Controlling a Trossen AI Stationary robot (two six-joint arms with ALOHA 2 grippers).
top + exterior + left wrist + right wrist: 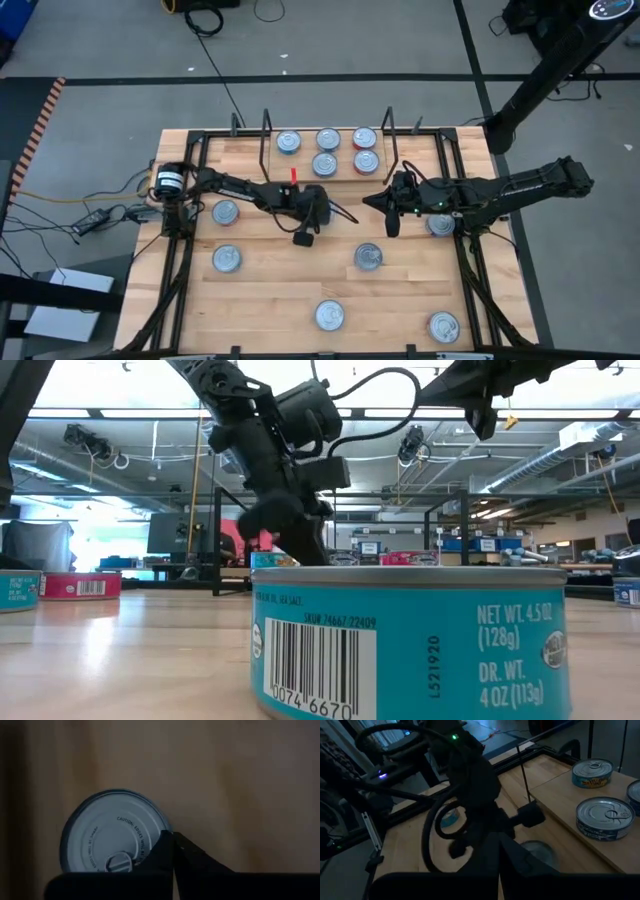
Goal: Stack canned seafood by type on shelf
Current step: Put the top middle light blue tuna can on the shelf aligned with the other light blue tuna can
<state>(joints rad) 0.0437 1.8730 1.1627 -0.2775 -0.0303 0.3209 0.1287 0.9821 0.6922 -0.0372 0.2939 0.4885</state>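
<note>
The shelf [306, 168] stands at the table's far edge with several canned seafood tins on it, blue-labelled ones [288, 142] to the left and red-labelled ones [366, 161] to the right. More tins rest flat on the tabletop. My left gripper [173, 845] points steeply down at mid-table, shut, its tips at the rim of a silver-lidded tin [112, 832] that stands on the wood. In the high view the left arm [312, 215] hides that tin. My right gripper [372, 200] hangs shut above the table to the right, holding nothing. My left gripper's shut fingertips [167, 842] come from above, slanting down, at the tin's rim [161, 831] beside the pull tab. I cannot tell whether they touch the lid. The tin stands flat on the table.
Loose tins [440, 225] lie at the left [225, 211] [227, 258], centre [368, 257], near edge [329, 315] [443, 325] and under the right arm. Black frame rails [180, 260] line the table's sides. A blue tin [410, 640] fills the low view's foreground.
</note>
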